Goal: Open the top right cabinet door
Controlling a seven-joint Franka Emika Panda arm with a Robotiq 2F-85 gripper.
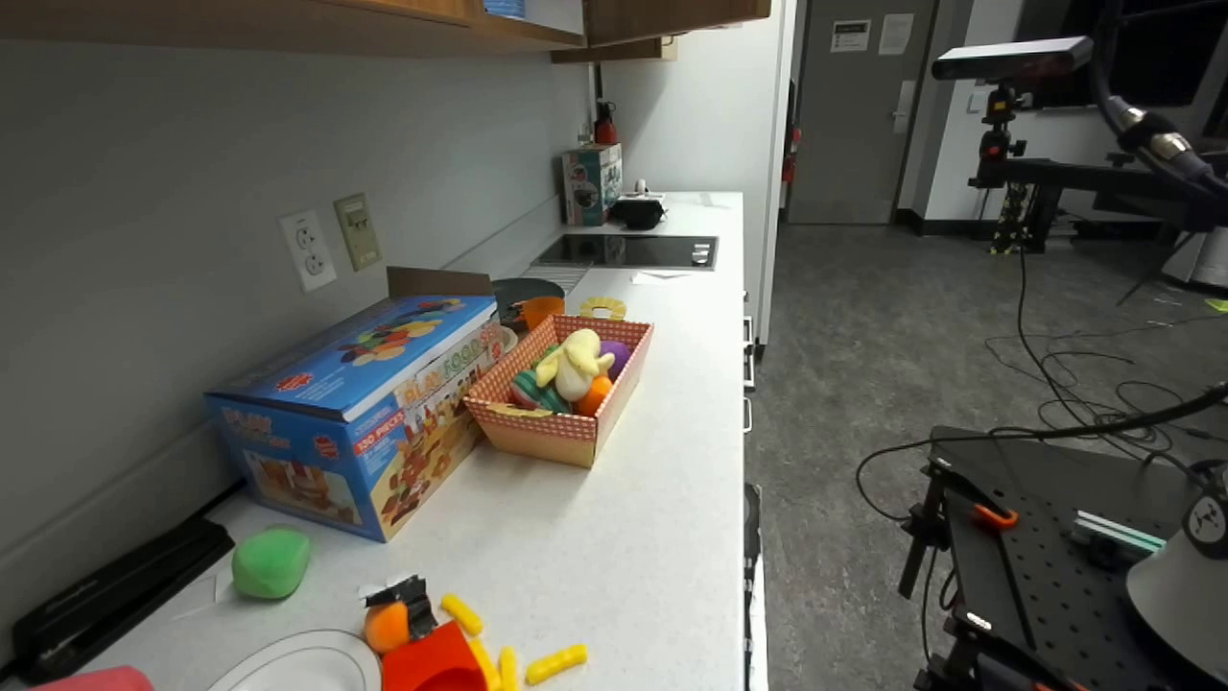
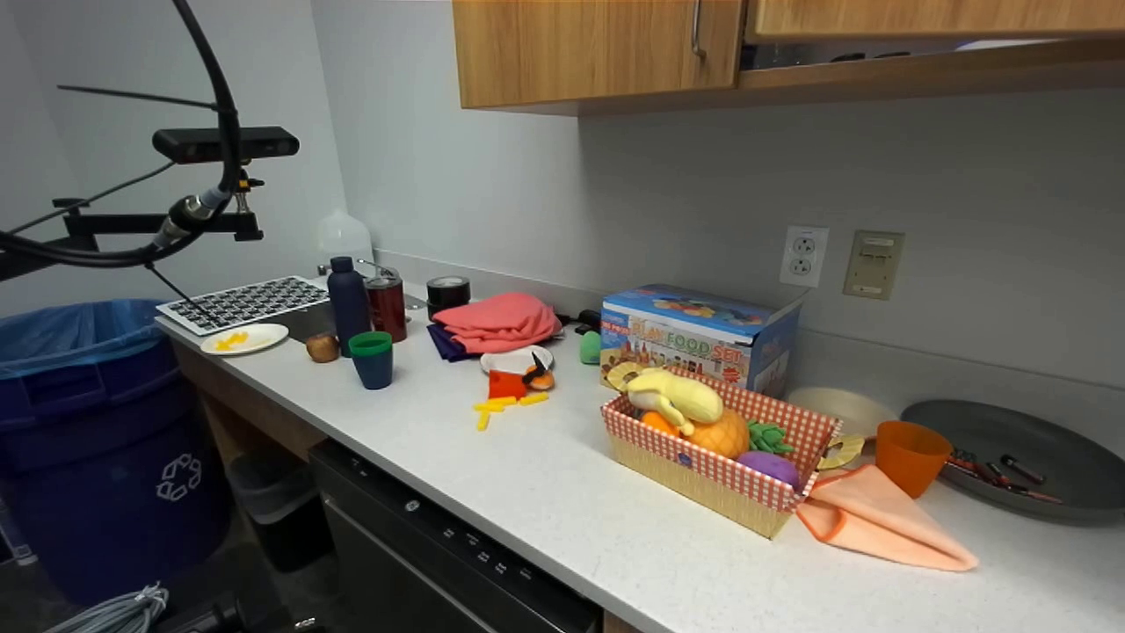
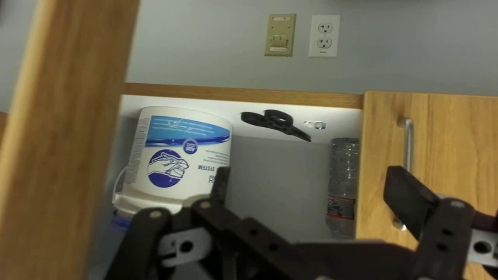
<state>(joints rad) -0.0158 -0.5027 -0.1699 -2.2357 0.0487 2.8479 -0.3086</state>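
Top right cabinet door [image 1: 676, 21] stands swung well out from its wall cabinet [image 1: 288, 27], at the left of my inverted wrist view; I judge the opening done or nearly so. My gripper [image 3: 309, 184] is spread wide, nothing between its fingertips [image 3: 404, 188], presumably since no hold is needed at this stage. White bucket [image 3: 186, 151] inside is exposed because the door is clear of it. Neighbouring door [image 3: 451, 155] has its bar handle [image 3: 409, 144] overlapped by one fingertip; contact unclear.
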